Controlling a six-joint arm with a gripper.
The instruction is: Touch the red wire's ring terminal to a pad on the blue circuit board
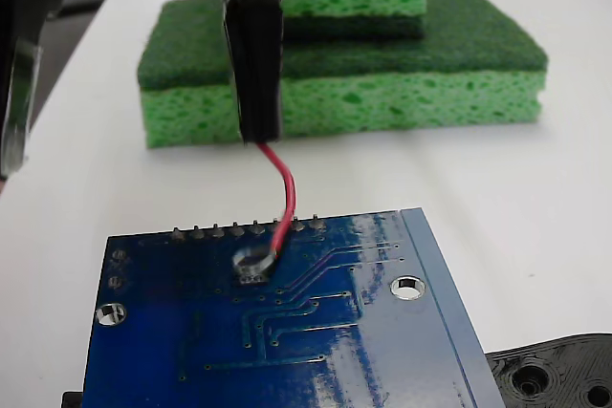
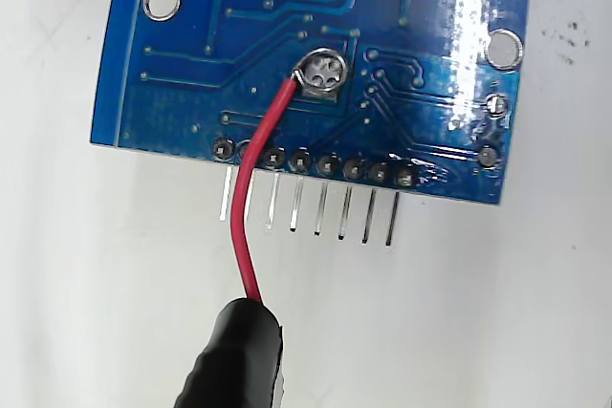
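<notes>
I see no readable writing on the blue circuit board point(image 2: 191, 93). My gripper point(image 1: 256, 126) pinches the red wire point(image 2: 256, 188); its ring terminal point(image 2: 320, 69) sits on the pad point(image 2: 325, 86), at twelve o'clock from the fingertip.

I see a white table point(image 1: 535, 188) filling most of the fixed view, evenly and brightly lit. Two green sponges point(image 1: 382, 74) with darker green scouring sides sit stacked near its far edge. Beyond the table the room is dark and blurred; I cannot make out walls or floor.
</notes>
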